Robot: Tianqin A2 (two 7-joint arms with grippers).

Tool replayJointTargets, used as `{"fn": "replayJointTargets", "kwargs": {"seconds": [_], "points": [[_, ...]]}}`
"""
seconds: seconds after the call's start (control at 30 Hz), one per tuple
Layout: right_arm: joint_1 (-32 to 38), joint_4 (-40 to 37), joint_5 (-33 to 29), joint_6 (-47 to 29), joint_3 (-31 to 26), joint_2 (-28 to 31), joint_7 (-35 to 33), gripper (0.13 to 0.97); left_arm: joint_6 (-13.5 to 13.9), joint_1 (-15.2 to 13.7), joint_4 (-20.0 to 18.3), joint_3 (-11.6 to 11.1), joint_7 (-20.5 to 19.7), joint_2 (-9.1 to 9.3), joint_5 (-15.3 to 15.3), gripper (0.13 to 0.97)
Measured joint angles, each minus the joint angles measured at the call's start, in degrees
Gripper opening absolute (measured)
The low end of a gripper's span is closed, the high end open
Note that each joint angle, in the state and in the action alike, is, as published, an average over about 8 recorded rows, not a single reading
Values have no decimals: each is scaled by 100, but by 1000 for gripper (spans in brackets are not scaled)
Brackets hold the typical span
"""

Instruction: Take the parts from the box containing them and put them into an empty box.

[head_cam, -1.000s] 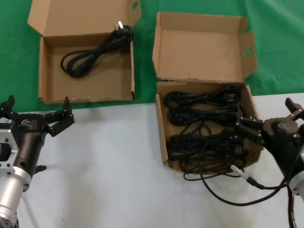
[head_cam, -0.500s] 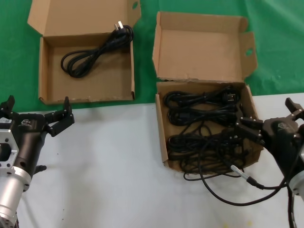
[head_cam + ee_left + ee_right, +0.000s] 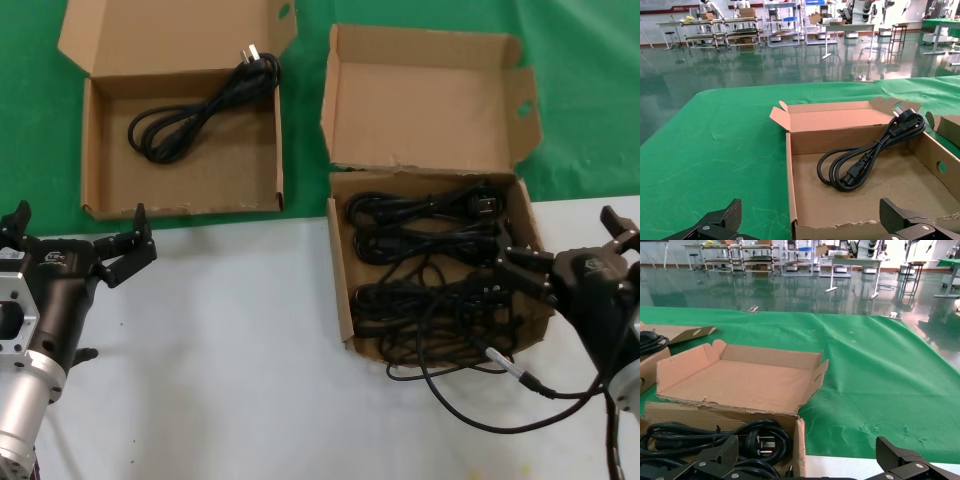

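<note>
Several black power cords point(image 3: 430, 270) lie tangled in the squarish cardboard box point(image 3: 338, 290) at the right, its holed lid point(image 3: 430, 100) lying open behind. One plug point(image 3: 760, 440) shows its metal prongs near the box wall point(image 3: 799, 445). The wide shallow box point(image 3: 100, 170) at the far left holds one looped cord point(image 3: 190, 115), also seen as the cord point(image 3: 865, 160) inside its walls point(image 3: 790, 165). My right gripper point(image 3: 562, 238) hangs open over the squarish box's right edge. My left gripper point(image 3: 78, 225) is open, just in front of the shallow box. Nothing is between either gripper's fingers point(image 3: 720, 222) point(image 3: 900, 457).
A thin black cable with a silver connector point(image 3: 505, 362) trails from the squarish box onto the white table point(image 3: 230, 350). Green cloth point(image 3: 590, 90) covers the far half of the table.
</note>
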Motion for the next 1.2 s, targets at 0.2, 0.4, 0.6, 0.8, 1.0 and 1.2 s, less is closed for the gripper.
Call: {"fn": "replayJointTargets", "kwargs": {"seconds": [0.2,0.4,0.6,0.8,1.0,1.2], "points": [[0,0,0,0,0,0,0,966,0,0,0,0,0,0,0,966],[0,0,0,0,0,0,0,966,0,0,0,0,0,0,0,966],[0,0,0,0,0,0,0,966,0,0,0,0,0,0,0,966],[0,0,0,0,0,0,0,966,0,0,0,0,0,0,0,966],[0,0,0,0,0,0,0,966,0,0,0,0,0,0,0,966],[0,0,0,0,0,0,0,966,0,0,0,0,0,0,0,966]]}}
